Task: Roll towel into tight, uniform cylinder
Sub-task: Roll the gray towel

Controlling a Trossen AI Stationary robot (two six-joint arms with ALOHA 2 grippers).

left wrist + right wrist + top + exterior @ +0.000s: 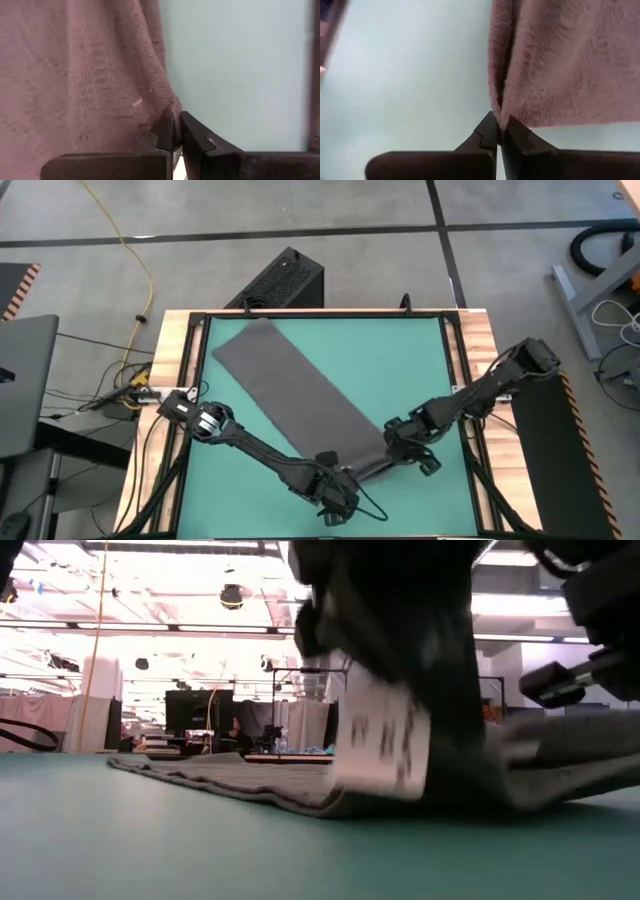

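Charcoal towel [300,385] corners sit pinched in left claw [176,142] and right claw [499,131]; white tag [382,740] shows clearly in low only.

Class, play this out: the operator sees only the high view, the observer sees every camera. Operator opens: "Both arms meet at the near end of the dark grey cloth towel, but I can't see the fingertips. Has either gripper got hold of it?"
Observer: Yes. The left gripper is shut on the dark grey cloth towel, pinching its edge.
Operator: And the right one?
Observer: The right gripper is shut on the towel's corner too.
Operator: Is the far end flat?
Observer: In the low view it lies flat on the green mat; a white tag hangs at the gripped end.
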